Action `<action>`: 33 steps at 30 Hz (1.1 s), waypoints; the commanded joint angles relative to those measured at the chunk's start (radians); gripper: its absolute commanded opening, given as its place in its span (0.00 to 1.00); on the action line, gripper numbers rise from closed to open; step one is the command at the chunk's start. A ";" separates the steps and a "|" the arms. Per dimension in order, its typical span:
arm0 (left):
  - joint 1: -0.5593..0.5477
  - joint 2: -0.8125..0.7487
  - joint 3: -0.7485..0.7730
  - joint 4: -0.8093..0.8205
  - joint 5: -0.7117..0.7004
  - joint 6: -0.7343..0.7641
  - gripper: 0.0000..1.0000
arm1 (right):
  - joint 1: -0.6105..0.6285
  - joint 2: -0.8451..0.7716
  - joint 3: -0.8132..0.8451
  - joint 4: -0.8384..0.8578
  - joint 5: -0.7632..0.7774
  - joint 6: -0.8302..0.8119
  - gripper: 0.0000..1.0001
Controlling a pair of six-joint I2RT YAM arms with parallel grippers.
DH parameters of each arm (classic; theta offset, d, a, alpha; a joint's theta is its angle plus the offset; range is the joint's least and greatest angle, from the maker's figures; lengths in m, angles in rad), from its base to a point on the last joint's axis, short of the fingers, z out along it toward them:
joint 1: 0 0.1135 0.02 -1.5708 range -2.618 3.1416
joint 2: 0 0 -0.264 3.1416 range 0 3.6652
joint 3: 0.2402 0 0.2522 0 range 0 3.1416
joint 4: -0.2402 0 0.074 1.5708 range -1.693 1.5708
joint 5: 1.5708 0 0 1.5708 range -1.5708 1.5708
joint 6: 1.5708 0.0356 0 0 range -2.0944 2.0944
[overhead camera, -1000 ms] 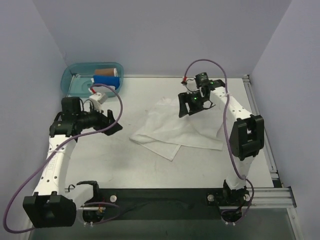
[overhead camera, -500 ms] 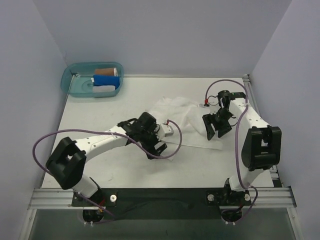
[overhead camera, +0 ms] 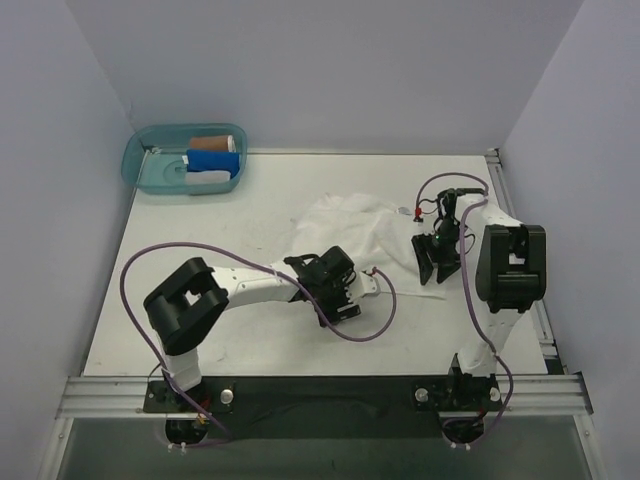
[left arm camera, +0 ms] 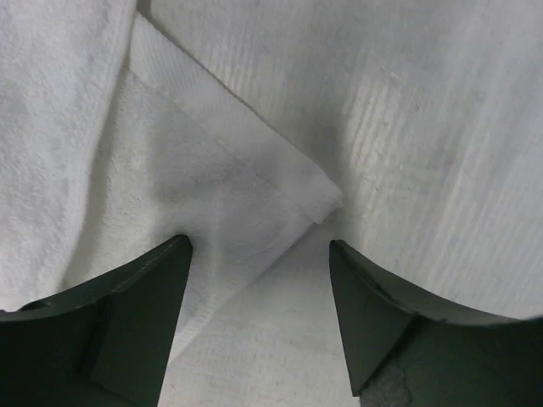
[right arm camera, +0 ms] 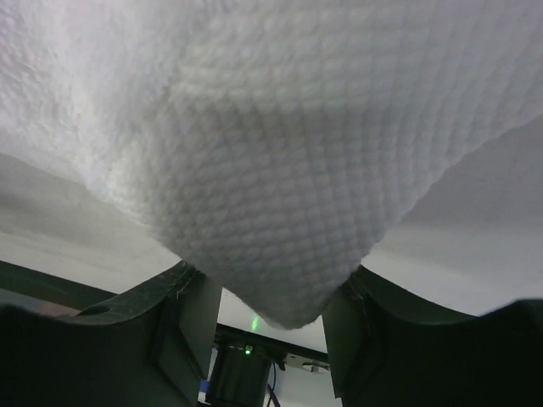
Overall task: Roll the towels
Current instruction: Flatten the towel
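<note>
On the table (overhead camera: 200, 230), the left gripper (left arm camera: 259, 248), jaws apart, should pinch the towel (left arm camera: 246, 191) corner squarely; whether the right gripper (right arm camera: 271, 284) has clamped is unclear.

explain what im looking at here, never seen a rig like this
These are two white robot arms bolted at the near edge of a pale table. The wide picture looks down from above and behind them: left arm on the left, right arm on the right. The two close-ups come from cameras on the wrists; the dark shapes at the bottom are each arm's own fingers. A plain white terry-cloth towel lies rumpled mid-table. The left fingers stand open over one corner, holding nothing. The right fingers have another corner between them; whether they grip it is unclear. At the far left, a teal plastic bin holds a rolled blue cloth and a rolled brown cloth.
</note>
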 commanded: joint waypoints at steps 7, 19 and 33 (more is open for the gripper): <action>0.008 0.055 0.084 -0.059 -0.073 0.082 0.25 | -0.056 0.061 0.066 -0.016 0.077 0.017 0.05; 0.460 -0.424 -0.188 -0.408 0.062 0.576 0.00 | -0.165 -0.023 0.116 -0.037 0.016 -0.035 0.00; 0.908 -0.220 -0.104 -0.288 0.084 0.891 0.00 | -0.133 -0.074 0.147 -0.062 -0.012 -0.010 0.00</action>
